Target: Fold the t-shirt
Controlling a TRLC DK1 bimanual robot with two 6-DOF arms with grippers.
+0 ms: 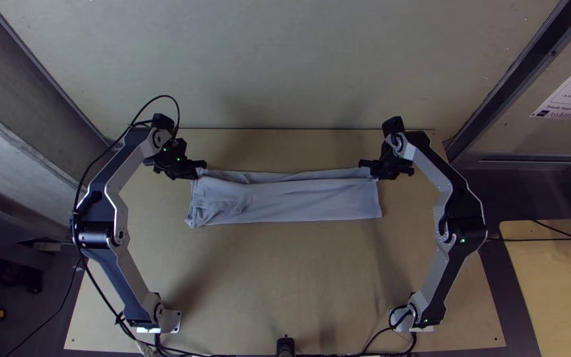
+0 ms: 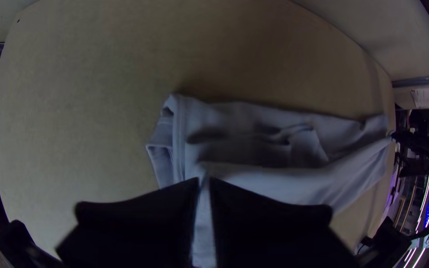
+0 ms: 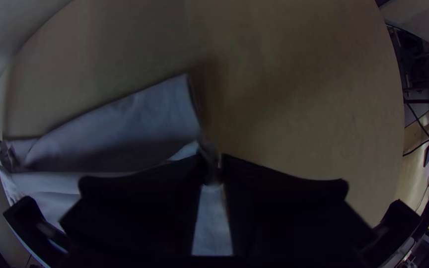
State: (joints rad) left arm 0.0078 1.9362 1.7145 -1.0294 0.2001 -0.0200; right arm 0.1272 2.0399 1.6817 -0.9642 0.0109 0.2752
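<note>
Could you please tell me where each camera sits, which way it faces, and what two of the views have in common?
Top view: high over the near edge, looking steeply down at the table, with both arms, the left gripper and the right gripper.
Left wrist view: on the left wrist, facing the t-shirt past its own two fingers.
Right wrist view: on the right wrist, facing the t-shirt past its own two fingers.
Both wrist views share the folded t-shirt and the table.
</note>
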